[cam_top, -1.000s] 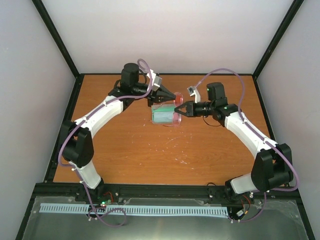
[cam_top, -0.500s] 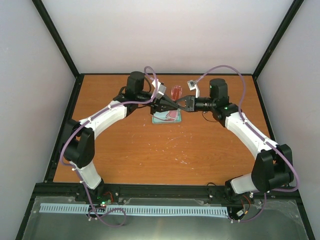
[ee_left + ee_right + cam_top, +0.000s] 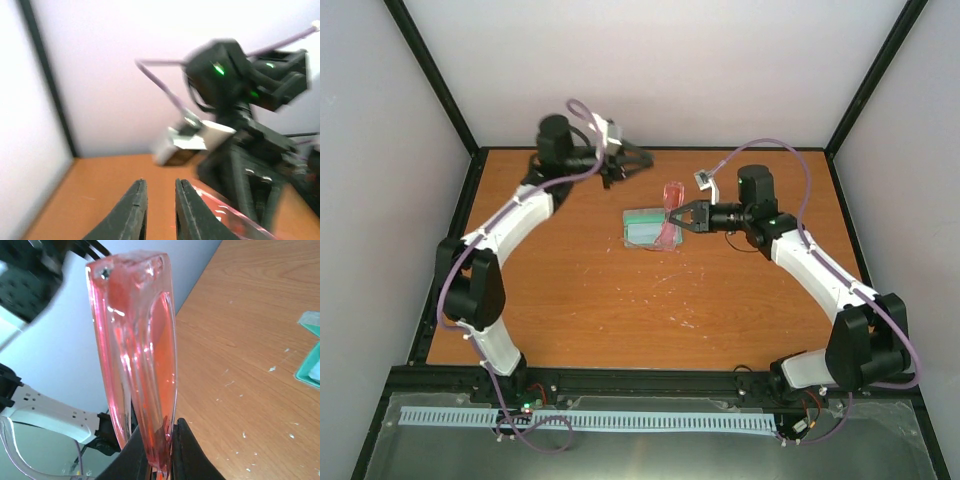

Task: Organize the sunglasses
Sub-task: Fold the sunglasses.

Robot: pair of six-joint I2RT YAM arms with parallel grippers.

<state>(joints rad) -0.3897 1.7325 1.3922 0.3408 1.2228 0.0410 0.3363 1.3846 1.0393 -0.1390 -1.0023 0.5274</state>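
Right gripper (image 3: 678,214) was clenched on the sunglasses (image 3: 670,198). In the right wrist view its fingers (image 3: 182,450) pinched the middle of the red-pink frame (image 3: 142,340), one half of which stood up out of the jaws, roughly upright and slightly tilted. The sunglasses were off the counter (image 3: 570,290), held in the far half about midway between the left and right edges, over the right end of the open case (image 3: 642,228). The case lay flat on the wood with its green lining up; whether frame and case touched could not be told from above. Left gripper (image 3: 638,158) hung raised near the far edge, left of centre, well apart from the glasses. The left wrist view was blurred, but it showed the fingers (image 3: 134,212) close together with a narrow gap and nothing between them — slack, not gripping. The right arm's dark wrist (image 3: 235,100) filled that view's right side.
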